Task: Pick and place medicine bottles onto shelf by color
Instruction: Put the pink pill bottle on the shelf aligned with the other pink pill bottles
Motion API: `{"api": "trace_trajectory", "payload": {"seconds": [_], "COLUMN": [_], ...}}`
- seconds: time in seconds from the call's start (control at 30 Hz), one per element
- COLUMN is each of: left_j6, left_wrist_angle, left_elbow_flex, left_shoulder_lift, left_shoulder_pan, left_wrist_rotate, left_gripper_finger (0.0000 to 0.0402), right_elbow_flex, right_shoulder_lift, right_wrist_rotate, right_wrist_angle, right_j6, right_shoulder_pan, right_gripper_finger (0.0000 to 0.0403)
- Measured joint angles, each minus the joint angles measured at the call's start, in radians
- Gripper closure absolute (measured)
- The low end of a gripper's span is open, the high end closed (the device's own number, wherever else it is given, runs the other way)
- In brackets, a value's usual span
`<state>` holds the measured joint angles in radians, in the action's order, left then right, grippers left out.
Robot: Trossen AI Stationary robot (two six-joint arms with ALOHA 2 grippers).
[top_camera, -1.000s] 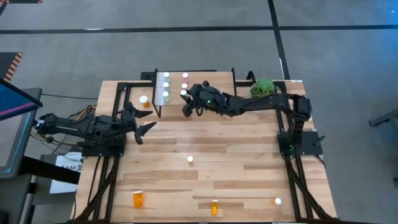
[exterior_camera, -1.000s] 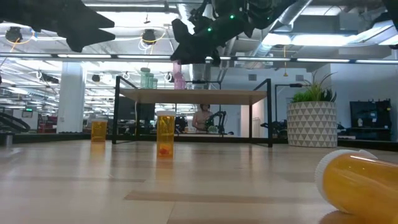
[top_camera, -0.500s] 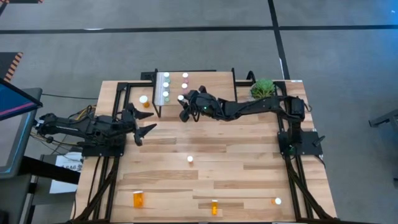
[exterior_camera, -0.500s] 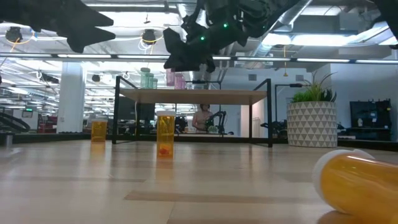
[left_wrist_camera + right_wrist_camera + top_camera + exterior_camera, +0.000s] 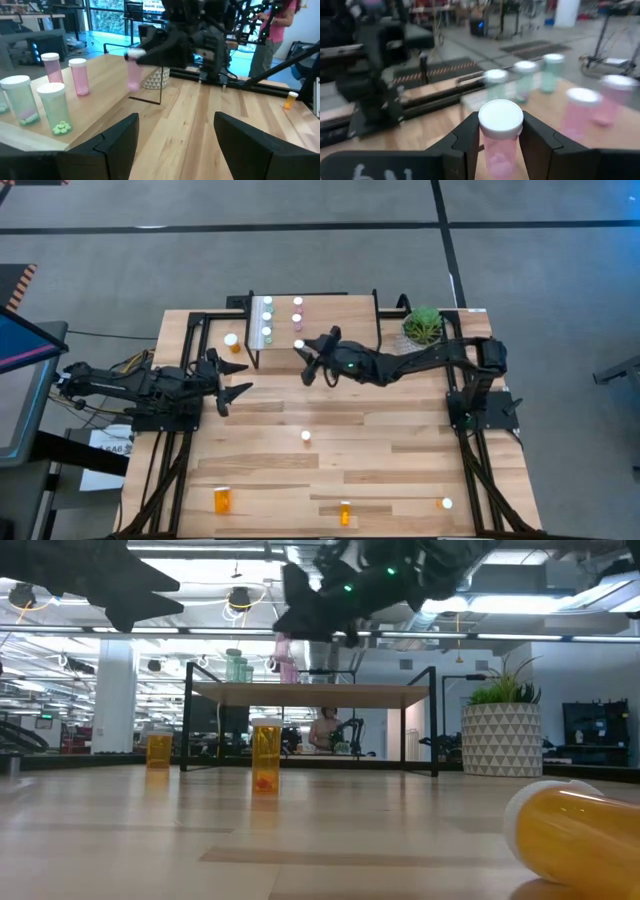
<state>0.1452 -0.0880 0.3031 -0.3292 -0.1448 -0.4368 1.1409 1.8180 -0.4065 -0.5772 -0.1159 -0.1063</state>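
The right tool point(image 5: 497, 137) is clamped on a pink bottle point(image 5: 499, 142) just beside the shelf point(image 5: 330, 315), near the pink ones point(image 5: 80, 76) there, so colours stay grouped. The left tool point(image 5: 228, 381) waits apart, fingers spread, away from the shelf over the worktop point(image 5: 380, 440).

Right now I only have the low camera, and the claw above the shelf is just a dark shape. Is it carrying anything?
Observer: Yes. The right wrist camera shows the right claw shut on a pink bottle with a white cap.
Operator: Where is it against the shelf?
Observer: From above, that bottle is at the shelf's front edge, in line with the two pink bottles already standing there.
Operator: And the other arm?
Observer: The left claw hangs open over the left side of the table, holding nothing.
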Motion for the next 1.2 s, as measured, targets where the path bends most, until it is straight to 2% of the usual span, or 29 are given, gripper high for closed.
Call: {"api": "trace_trajectory", "payload": {"seconds": [0.1, 0.43, 0.83, 1.2], "left_j6": [0.001, -0.009, -0.010, -0.010], "left_wrist_angle": [0.005, 0.030, 0.029, 0.027], "left_elbow_flex": [0.000, 0.000, 0.000, 0.000], "left_shoulder_lift": [0.000, 0.000, 0.000, 0.000], "left_shoulder_pan": [0.000, 0.000, 0.000, 0.000], "left_wrist_rotate": [0.001, 0.001, -0.014, -0.016], "left_gripper_finger": [0.0156, 0.0156, 0.0156, 0.0156], "right_elbow_flex": [-0.047, -0.052, 0.050, 0.050], "right_shoulder_lift": [-0.018, -0.015, -0.015, 0.021], "right_wrist_rotate": [-0.002, 0.012, 0.019, 0.019], "right_wrist_angle": [-0.090, -0.089, 0.086, 0.091], "right_j6": [-0.019, -0.033, -0.008, -0.038], "right_shoulder_pan": [-0.016, -0.051, -0.060, -0.072], "right_gripper_finger": [0.0264, 0.0253, 0.0245, 0.0245]}}
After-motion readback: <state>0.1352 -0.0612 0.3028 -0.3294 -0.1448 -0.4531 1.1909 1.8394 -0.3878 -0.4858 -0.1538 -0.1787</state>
